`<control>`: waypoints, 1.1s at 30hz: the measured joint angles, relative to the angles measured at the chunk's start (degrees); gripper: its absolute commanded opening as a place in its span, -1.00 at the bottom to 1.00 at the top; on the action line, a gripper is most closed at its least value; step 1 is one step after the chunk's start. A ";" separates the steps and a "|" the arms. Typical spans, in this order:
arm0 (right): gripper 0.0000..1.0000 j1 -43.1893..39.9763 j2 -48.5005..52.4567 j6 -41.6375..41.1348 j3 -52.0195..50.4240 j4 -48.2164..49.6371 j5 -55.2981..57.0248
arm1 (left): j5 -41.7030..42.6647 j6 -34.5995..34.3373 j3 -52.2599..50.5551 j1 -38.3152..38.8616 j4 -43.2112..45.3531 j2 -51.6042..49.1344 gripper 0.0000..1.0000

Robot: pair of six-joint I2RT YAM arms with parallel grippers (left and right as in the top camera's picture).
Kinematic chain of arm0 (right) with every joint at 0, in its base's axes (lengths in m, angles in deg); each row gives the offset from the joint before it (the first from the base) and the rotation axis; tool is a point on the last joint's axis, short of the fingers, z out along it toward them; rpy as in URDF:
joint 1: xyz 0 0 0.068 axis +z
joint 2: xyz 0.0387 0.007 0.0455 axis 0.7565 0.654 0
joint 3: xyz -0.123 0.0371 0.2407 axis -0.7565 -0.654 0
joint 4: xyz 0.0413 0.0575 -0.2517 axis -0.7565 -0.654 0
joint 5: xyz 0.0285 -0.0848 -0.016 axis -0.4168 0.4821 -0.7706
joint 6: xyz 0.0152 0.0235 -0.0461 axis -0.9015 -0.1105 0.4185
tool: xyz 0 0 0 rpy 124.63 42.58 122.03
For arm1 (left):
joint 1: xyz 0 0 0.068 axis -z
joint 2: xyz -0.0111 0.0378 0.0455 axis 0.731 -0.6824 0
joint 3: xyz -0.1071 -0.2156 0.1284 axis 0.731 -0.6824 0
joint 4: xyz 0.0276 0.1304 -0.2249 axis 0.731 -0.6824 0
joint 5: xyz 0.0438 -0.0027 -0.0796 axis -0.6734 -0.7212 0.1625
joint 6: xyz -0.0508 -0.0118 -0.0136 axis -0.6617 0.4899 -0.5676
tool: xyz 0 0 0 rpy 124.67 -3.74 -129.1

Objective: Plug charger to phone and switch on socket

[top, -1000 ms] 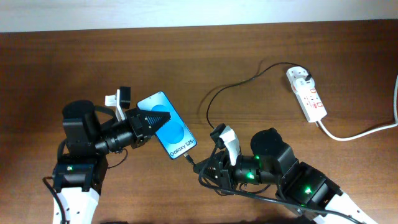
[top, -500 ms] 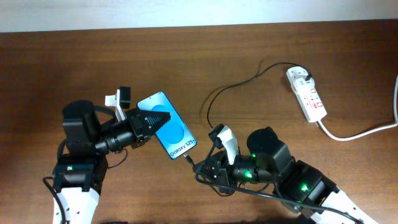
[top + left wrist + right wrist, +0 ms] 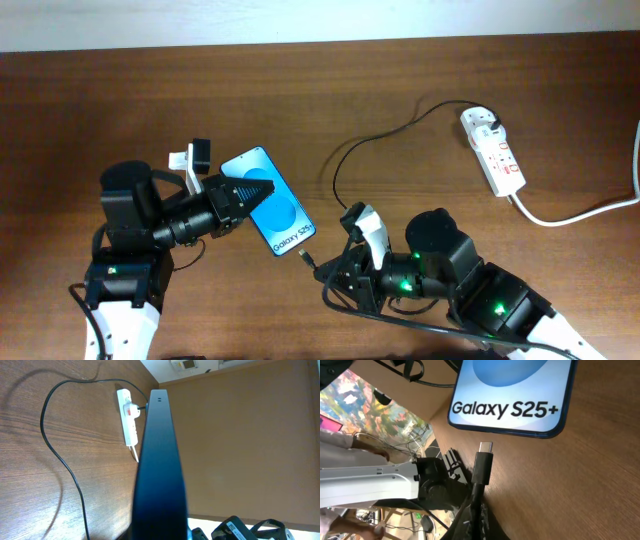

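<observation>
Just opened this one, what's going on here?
The left gripper is shut on the phone, screen up. The right gripper pinches the charger just behind its connector. The tip points at the phone's bottom edge with a small gap left, so it is not plugged in yet. The charger's cable runs off to the socket on the right. Neither gripper is near it, and its switch position cannot be read.

- The phone point(image 3: 287, 218) sat clamped in the left end effector point(image 3: 266, 188), left of the worktop's point(image 3: 120, 100) centre.
- The socket point(image 3: 493, 150) lay at 2 o'clock from the phone, well apart.
- The charger point(image 3: 372, 140) ran from the socket's far end to the right end effector point(image 3: 320, 267).
- Its tip was just beside the phone at 5 o'clock, not touching.
</observation>
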 measured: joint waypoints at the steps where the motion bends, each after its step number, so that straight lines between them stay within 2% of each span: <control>1: -0.91 0.00 0.59 -0.02 0.00 0.26 0.00 | 0.00 0.00 0.00 0.00 0.00 0.00 -1.00; 33: -0.91 0.00 1.90 -0.02 0.00 1.81 -0.02 | 0.00 0.15 0.00 0.00 0.00 0.00 -1.00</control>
